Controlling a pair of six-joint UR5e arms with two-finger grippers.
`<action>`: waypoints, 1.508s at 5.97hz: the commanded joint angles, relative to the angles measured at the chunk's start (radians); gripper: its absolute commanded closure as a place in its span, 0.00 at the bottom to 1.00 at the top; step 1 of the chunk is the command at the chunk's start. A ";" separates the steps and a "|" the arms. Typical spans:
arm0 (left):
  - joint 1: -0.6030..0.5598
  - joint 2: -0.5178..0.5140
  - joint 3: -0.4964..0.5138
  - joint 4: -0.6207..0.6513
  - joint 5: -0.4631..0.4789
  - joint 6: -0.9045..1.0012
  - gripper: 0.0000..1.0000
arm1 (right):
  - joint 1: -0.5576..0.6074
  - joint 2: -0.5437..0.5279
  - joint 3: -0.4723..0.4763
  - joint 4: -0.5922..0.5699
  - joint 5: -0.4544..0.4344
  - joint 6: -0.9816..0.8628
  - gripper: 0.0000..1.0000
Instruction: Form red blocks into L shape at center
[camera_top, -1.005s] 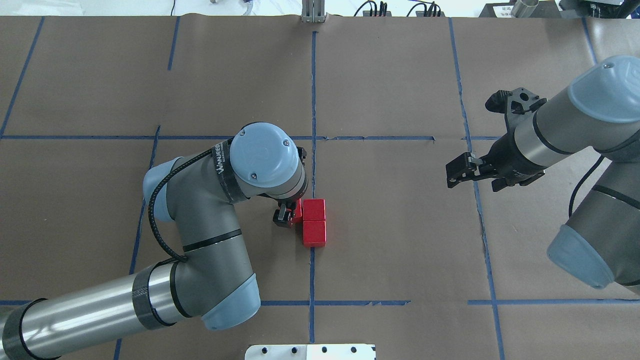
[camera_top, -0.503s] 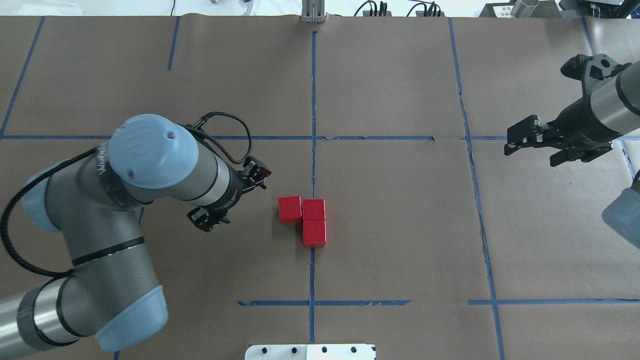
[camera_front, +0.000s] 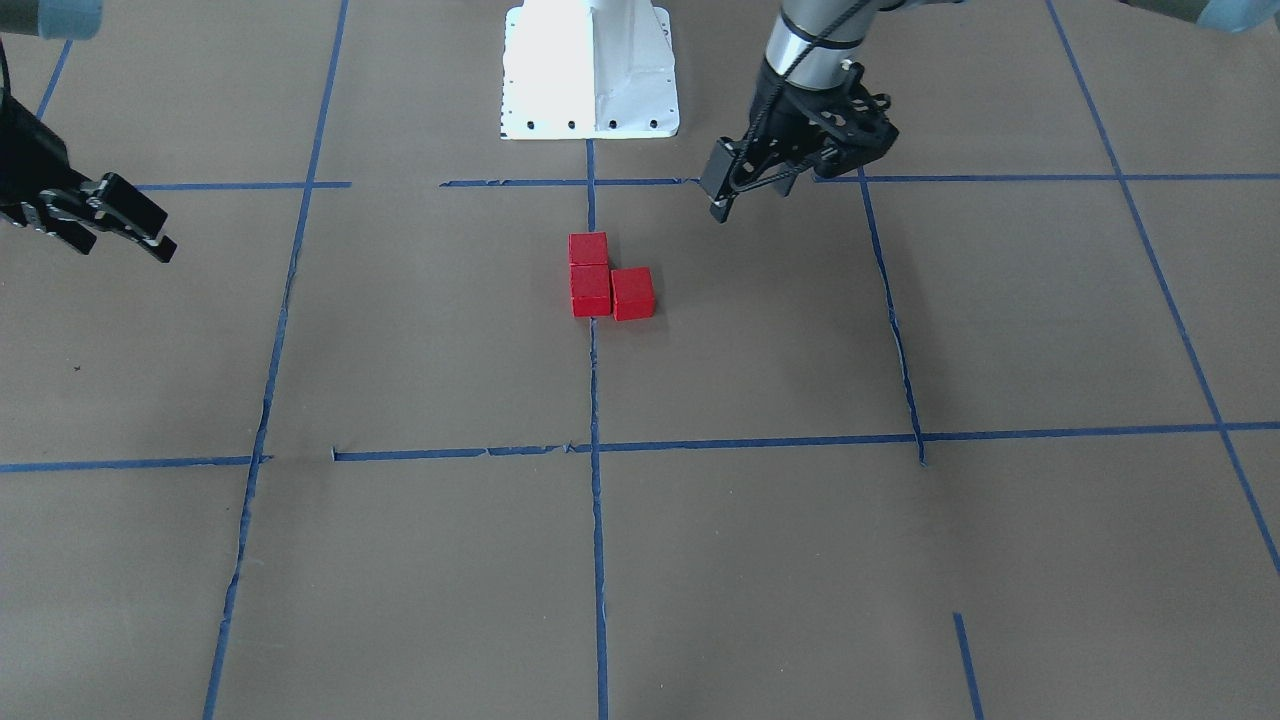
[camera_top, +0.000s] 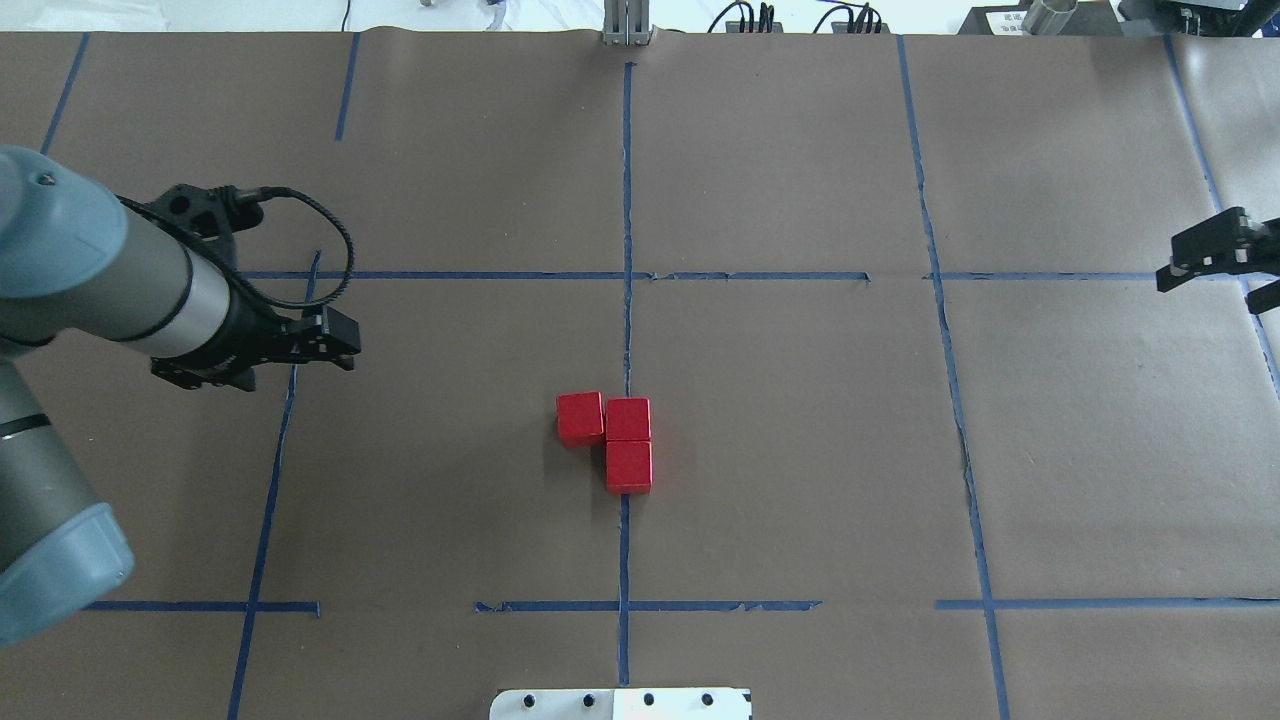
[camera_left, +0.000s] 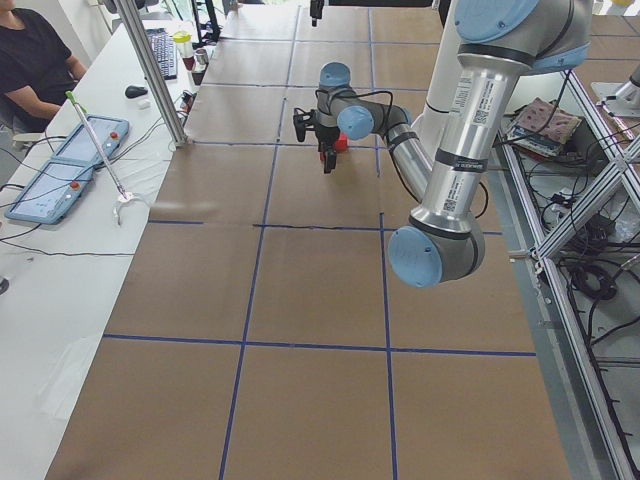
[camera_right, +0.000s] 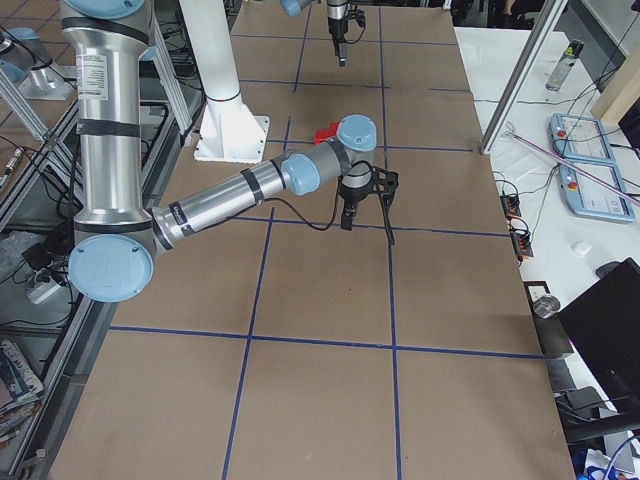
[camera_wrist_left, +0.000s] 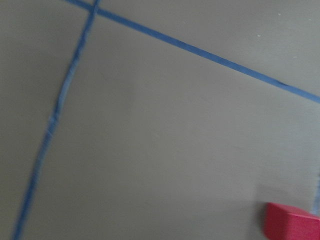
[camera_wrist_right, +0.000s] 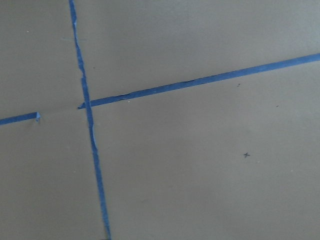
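Red blocks (camera_top: 628, 420) lie touching in an L at the center (camera_top: 700, 400) of the tabletop. Two sit along the blue tape line (camera_top: 627, 200), and the third is beside the far one, leftward. Farther out, the left pincer (camera_front: 748, 198) hovers empty, seemingly parted. The right pincer (camera_front: 168, 238) is spread wide, holding nothing.

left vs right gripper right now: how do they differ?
1. Distance: the left gripper hangs much nearer the red blocks. The right gripper is farther out to the right.
2. Wrist views: the left gripper's camera catches a corner of one red block. The right gripper's camera shows only brown paper and blue tape.

Shared: both look open and empty, and neither touches the blocks.
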 joint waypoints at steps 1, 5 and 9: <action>-0.211 0.148 0.004 0.002 -0.099 0.440 0.00 | 0.127 -0.051 -0.083 0.000 0.005 -0.266 0.00; -0.713 0.307 0.302 0.002 -0.252 1.322 0.00 | 0.288 -0.185 -0.134 0.000 0.033 -0.612 0.00; -0.802 0.288 0.374 0.134 -0.321 1.372 0.00 | 0.231 -0.185 -0.116 0.001 0.022 -0.640 0.00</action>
